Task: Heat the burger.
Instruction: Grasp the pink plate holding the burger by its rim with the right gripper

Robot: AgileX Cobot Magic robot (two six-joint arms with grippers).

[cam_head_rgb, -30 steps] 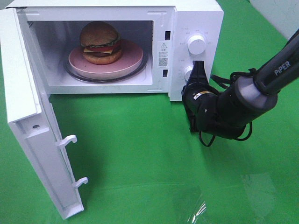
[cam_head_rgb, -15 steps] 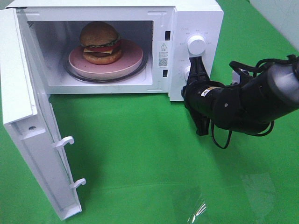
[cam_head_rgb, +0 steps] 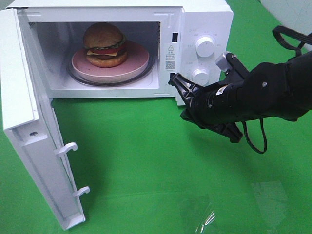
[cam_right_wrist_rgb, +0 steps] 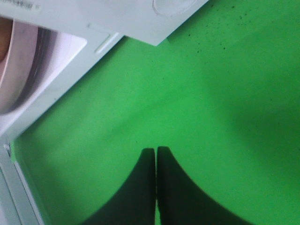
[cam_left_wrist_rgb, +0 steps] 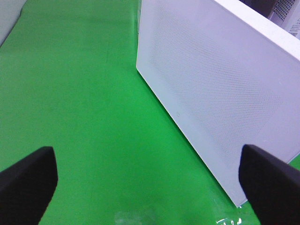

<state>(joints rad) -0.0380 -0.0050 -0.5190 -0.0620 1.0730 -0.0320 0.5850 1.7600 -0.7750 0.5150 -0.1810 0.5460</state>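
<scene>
Burger (cam_head_rgb: pixel 104 44) in, microwave door (cam_head_rgb: pixel 34 131) open
Right tool (cam_head_rgb: pixel 172 78) clenched, empty, at the burger's 4 o'clock; left tool (cam_left_wrist_rgb: pixel 149 178) spread behind the door: press its outer face squarely.

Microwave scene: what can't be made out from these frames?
- Exterior high: markings around the upper dial are too small to read.
- Exterior high: the burger hides its own far side.
- Left wrist: only the fingertips of the left pincer show, the rest cut by the frame edge; it is absent from exterior high.
- Right wrist: the plate is blurred and cut by the frame edge.
</scene>
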